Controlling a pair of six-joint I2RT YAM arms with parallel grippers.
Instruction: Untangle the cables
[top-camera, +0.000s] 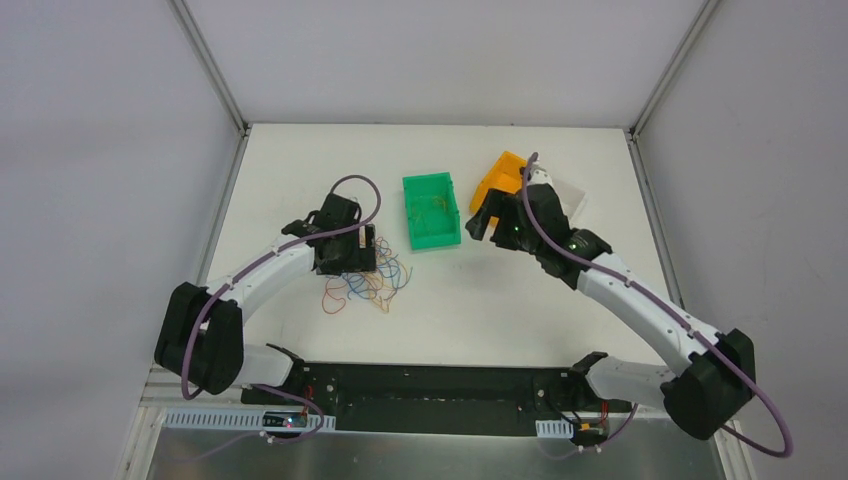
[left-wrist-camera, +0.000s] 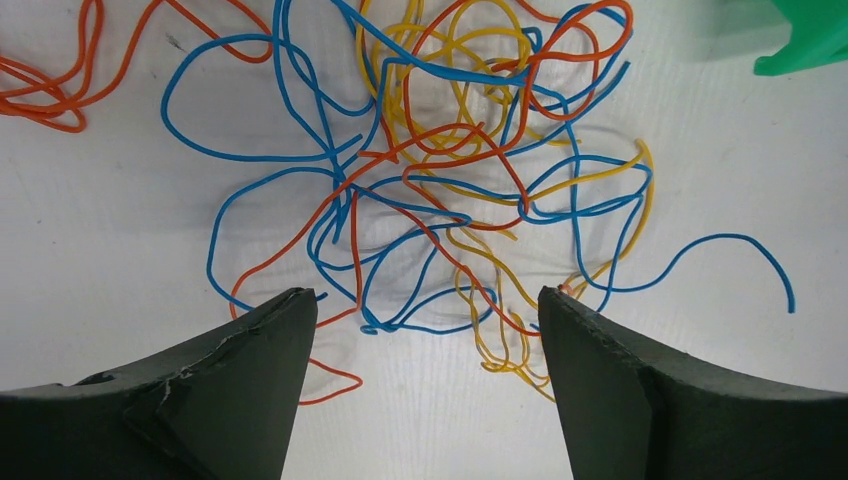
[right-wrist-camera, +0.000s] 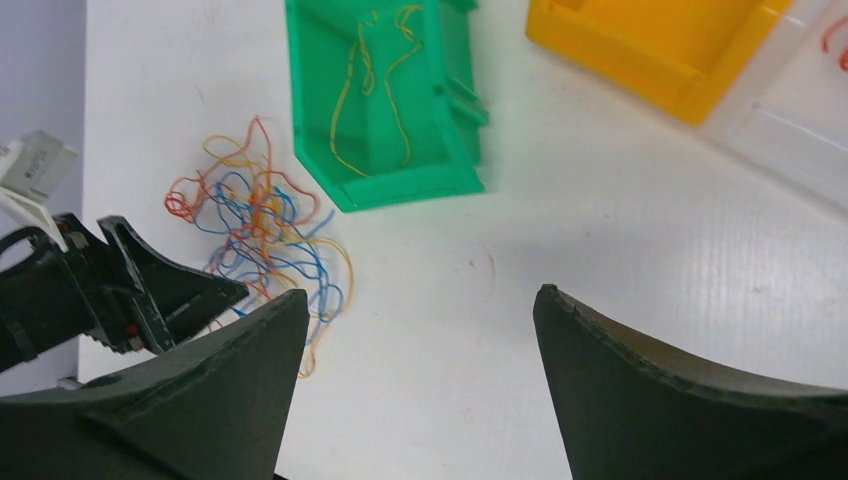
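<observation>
My left end effector (left-wrist-camera: 425, 300) has its fingers spread wide with nothing pinched. It hangs over the cables (top-camera: 368, 280), which lie in one loose knot on the desk (top-camera: 500, 300) near the green bin (right-wrist-camera: 400, 185), on the left arm's side of it. The open fingers straddle the near edge of the knot, where blue, orange and yellow loops cross. I judge it is placed there to pick a single strand from the fringe rather than the dense middle.

My right end effector (right-wrist-camera: 420, 295) is also spread and empty. It is poised over bare desk just beside the green bin, on the right arm's side. The orange bin (right-wrist-camera: 640, 50) lies a little further out from the green bin on that same side. I take the bins to be sorting places by colour. A thin yellow strand (right-wrist-camera: 345, 110) already lies inside the green one, so the work is under way, with most of the knot left.

From above, the left wrist covers part of the knot. In its own view, several loops run out of sight under the fingertips, and I cannot tell how high they sit above the desk. The orange bin's inside is cut off. Beyond it, the clear tray (right-wrist-camera: 790, 120) shows only a corner, with a scrap of red at the frame edge.
</observation>
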